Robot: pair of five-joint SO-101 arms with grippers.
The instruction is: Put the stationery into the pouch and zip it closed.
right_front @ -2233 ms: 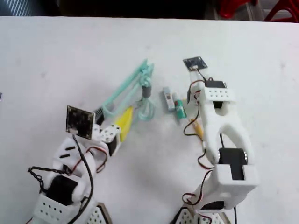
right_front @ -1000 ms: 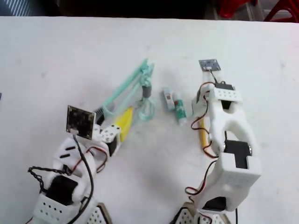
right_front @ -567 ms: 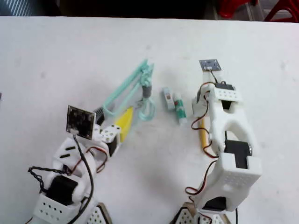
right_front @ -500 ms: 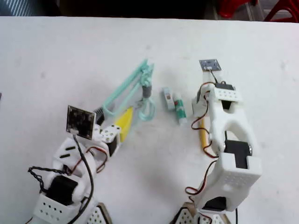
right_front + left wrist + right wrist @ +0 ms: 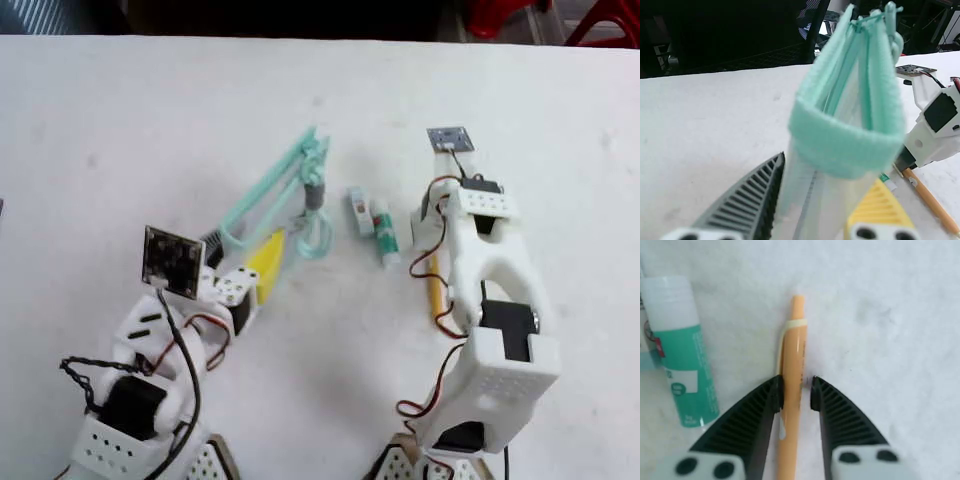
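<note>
Pen (image 5: pixel 792 340) between right claw's open fingers, apparently for loading; left claw (image 5: pixel 825 172) clamping pouch (image 5: pixel 847 145) steady to receive it.

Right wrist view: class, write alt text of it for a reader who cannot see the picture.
The right gripper has an orange plastic pen between two open black ribbed fingers on the white table. A green-and-white glue stick lies beside the pen, apart from it.
</note>
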